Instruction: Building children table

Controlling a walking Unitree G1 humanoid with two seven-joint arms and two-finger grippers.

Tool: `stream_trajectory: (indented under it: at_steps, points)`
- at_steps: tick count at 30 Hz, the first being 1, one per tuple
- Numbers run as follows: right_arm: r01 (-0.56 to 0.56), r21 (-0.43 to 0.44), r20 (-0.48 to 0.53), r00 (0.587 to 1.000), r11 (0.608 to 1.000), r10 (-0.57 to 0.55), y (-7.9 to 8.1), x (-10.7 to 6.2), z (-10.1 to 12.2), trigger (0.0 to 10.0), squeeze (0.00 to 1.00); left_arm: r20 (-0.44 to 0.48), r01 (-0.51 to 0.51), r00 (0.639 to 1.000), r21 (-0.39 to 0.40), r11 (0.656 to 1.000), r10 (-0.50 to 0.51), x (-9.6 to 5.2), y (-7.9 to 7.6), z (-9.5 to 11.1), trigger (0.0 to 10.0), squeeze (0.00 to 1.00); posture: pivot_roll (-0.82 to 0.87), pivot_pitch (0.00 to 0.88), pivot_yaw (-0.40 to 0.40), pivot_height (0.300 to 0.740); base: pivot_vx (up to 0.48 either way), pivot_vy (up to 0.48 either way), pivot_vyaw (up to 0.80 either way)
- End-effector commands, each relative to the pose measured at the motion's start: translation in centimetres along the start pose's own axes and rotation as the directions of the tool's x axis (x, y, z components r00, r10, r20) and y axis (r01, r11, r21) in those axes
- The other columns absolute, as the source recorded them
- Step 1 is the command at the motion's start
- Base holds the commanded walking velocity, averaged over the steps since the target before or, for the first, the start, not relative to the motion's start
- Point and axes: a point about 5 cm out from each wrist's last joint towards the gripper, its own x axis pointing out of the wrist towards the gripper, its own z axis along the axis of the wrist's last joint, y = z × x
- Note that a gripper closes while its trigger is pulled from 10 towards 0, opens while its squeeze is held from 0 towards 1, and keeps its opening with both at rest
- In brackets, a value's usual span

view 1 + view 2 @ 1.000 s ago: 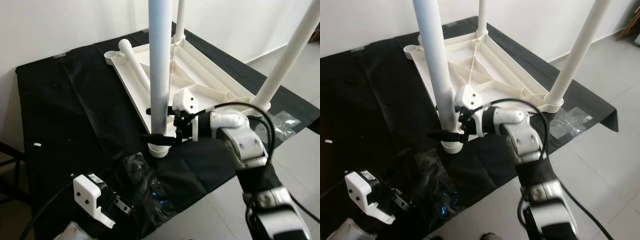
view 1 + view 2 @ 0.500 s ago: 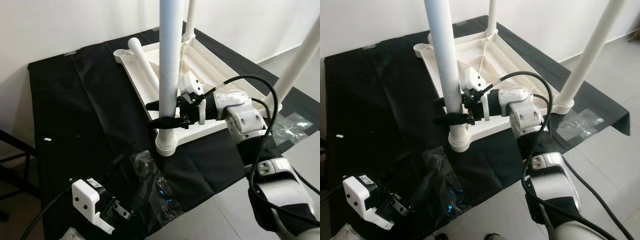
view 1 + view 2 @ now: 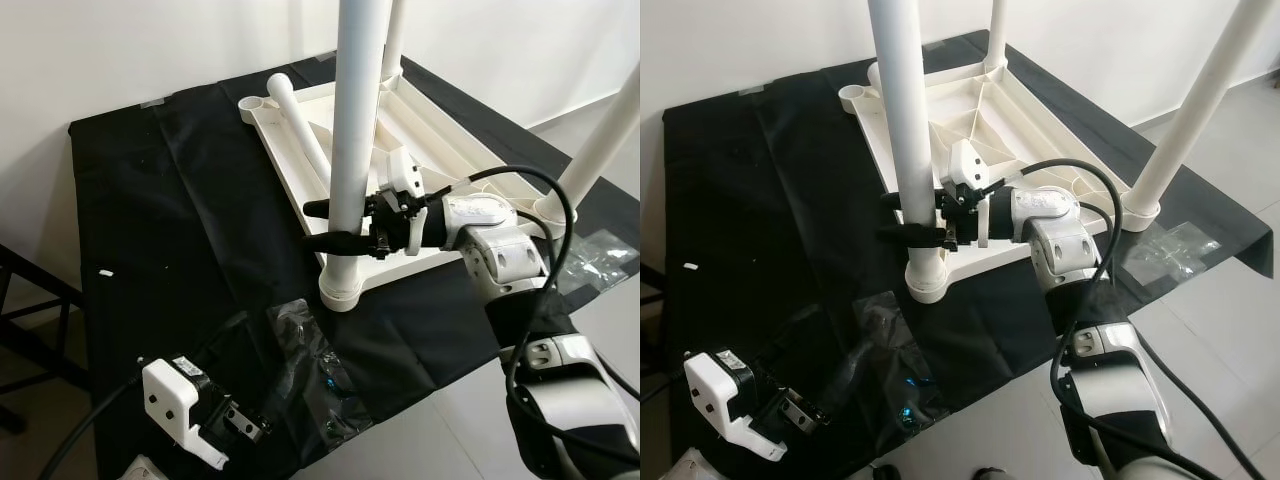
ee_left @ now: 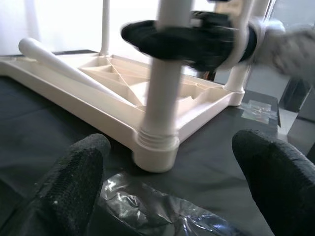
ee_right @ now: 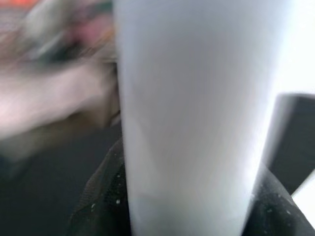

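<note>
Standing upright in the near corner socket (image 3: 341, 292) of an upturned white children's table (image 3: 400, 150), a white leg (image 3: 356, 130) is seen clamped low on its shaft between the two black fingers (image 3: 335, 241) of the right pincer (image 3: 330, 224). The upturned table is laid on a black cloth (image 3: 180, 230) spread over the tabletop, with its ribbed underside facing up. Two more legs are set upright, one in the far corner (image 3: 994, 35) and one in the right corner (image 3: 1195, 105), while a fourth leg (image 3: 297, 130) is left lying loose inside the frame beside the empty left socket (image 3: 251, 104). A crumpled sheet of clear plastic wrap (image 3: 320, 380) is spread on the cloth just near of the held leg, and another piece (image 3: 598, 262) lies at the right edge. The left pincer (image 4: 172, 182) is held low at the near left, its fingers (image 4: 74, 177) spread apart with nothing between them, pointed toward the socket and the wrap.
</note>
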Motion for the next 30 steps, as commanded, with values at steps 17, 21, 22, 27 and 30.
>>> stream_trajectory:
  at_steps: [17,21,22,27,30]
  points:
    - [0.37,0.071,-0.213,0.913,0.926,-0.349,5.0,1.3,-4.1,10.0,1.0,-0.016,-0.019,1.0,0.002,1.0,0.019,0.2,0.9,-0.6,10.0,0.0,0.03,0.151,0.022,0.74,0.0,0.0,0.0]
    - [0.251,0.086,-0.157,0.959,0.964,-0.236,4.7,1.8,-2.8,10.0,1.0,-0.017,-0.016,1.0,0.0,1.0,0.016,0.2,0.8,-0.6,10.0,0.0,0.03,0.151,0.023,0.74,0.0,0.0,0.0]
    - [0.184,0.084,-0.131,0.976,0.979,-0.172,4.5,1.9,-2.2,10.0,1.0,-0.016,-0.015,1.0,-0.001,1.0,0.015,0.3,0.8,-0.6,10.0,0.0,0.03,0.151,0.025,0.74,0.0,0.0,0.0]
    - [-0.125,-0.008,-0.081,0.989,0.992,0.124,2.8,1.0,0.0,10.0,0.0,-0.014,-0.012,1.0,-0.003,1.0,0.012,0.3,0.6,-0.5,10.0,0.0,0.03,0.161,0.021,0.74,0.0,0.0,0.0]
    - [-0.284,-0.059,-0.093,0.956,0.957,0.278,0.7,0.5,1.0,10.0,0.0,-0.013,-0.011,1.0,-0.006,1.0,0.011,0.1,0.2,-0.3,10.0,0.0,0.04,0.173,0.023,0.74,0.0,0.0,0.0]
